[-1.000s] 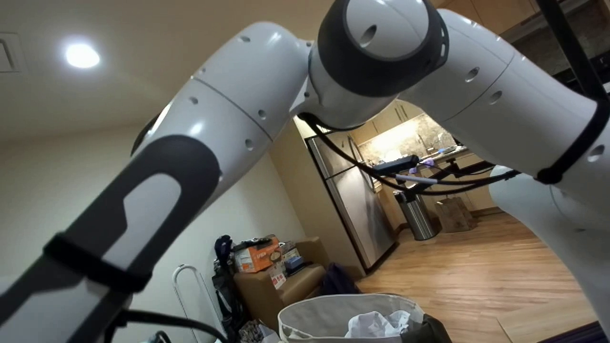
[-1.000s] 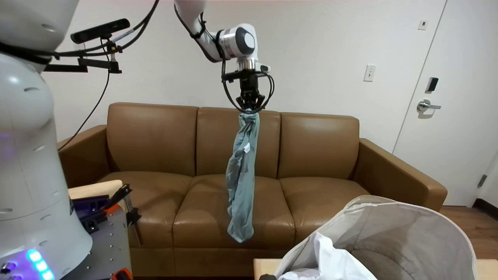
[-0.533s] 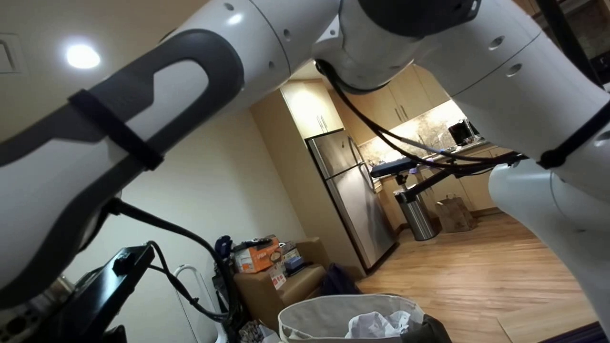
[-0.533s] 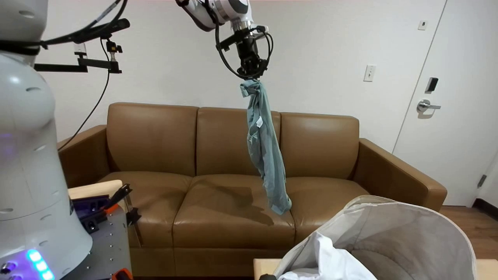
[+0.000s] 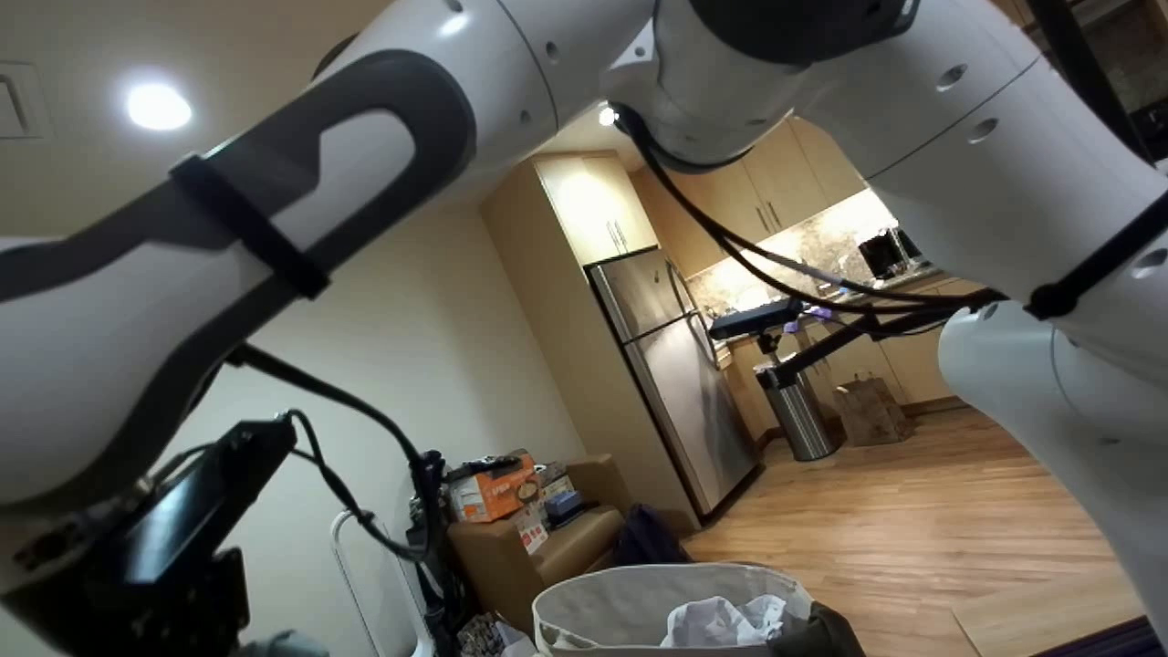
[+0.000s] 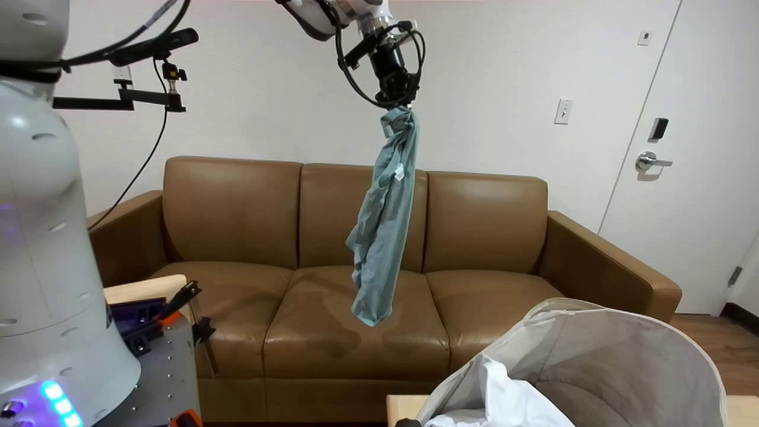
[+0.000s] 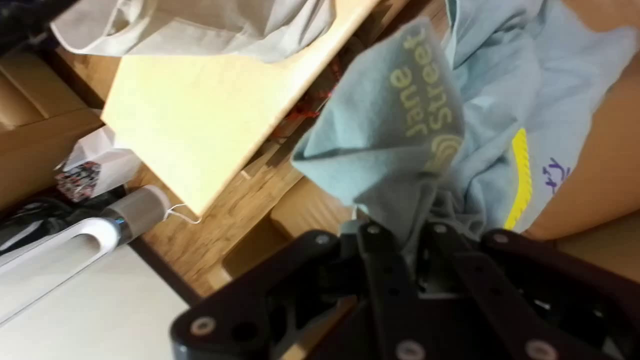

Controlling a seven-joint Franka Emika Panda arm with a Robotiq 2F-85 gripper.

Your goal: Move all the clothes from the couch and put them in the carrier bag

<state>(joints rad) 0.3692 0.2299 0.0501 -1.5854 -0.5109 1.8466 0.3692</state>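
Garment point(image 6: 384, 228) hangs clamped in the tool point(image 7: 407, 230); every view crops the carrier bag point(image 6: 628, 341).

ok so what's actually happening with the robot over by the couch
The robot is holding up a blue-grey garment, its end effector closed on the upper end and the rest hanging down in front of the brown couch in an exterior view. The carrier bag stands open on a light wooden surface, with white cloth already in it. It looks like clothes are being packed away, but this piece isn't in the bag yet.
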